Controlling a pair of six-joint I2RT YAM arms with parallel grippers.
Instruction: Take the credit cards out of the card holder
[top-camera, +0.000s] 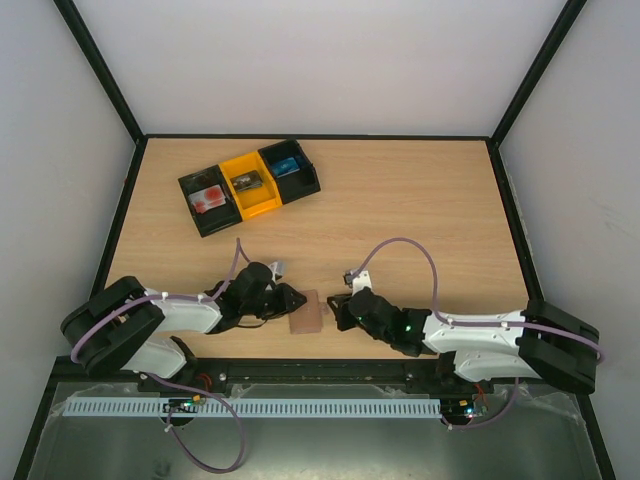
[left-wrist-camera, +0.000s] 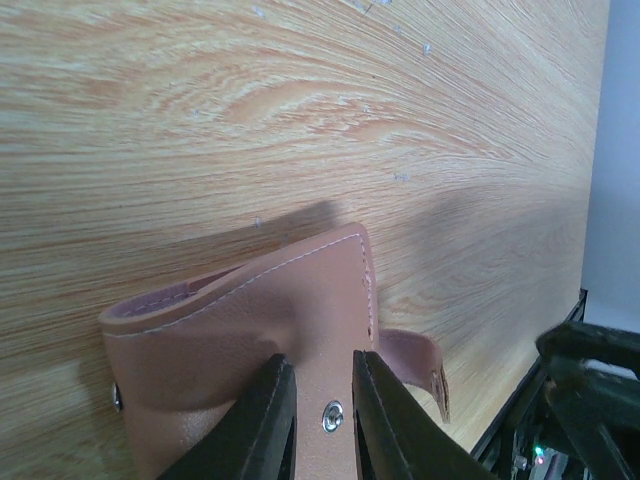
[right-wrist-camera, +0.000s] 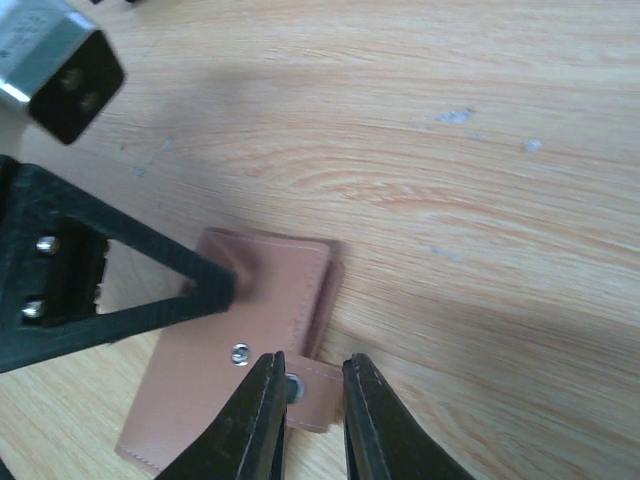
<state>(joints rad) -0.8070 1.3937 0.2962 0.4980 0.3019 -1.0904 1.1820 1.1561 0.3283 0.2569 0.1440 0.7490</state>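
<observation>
Right gripper (right-wrist-camera: 310, 362) is just short of the card holder's snap tab (right-wrist-camera: 320, 392); my left gripper (left-wrist-camera: 322, 358) sits nearly closed on top; whether it grips, I cannot tell.

A small brown card holder (right-wrist-camera: 262, 305) lies closed and flat on the pale wooden table (right-wrist-camera: 480, 200), set at a slant. The right gripper (right-wrist-camera: 306, 385) comes in from the bottom edge, its two dark fingers drawn close just short of the holder's little strap, with a metal snap stud showing in the narrow gap and another stud just beside it on the cover. From the left, the black left gripper (right-wrist-camera: 205, 290) touches its tip to the holder's upper face. A grey and black block (right-wrist-camera: 60, 70) hangs at the top left corner.
</observation>
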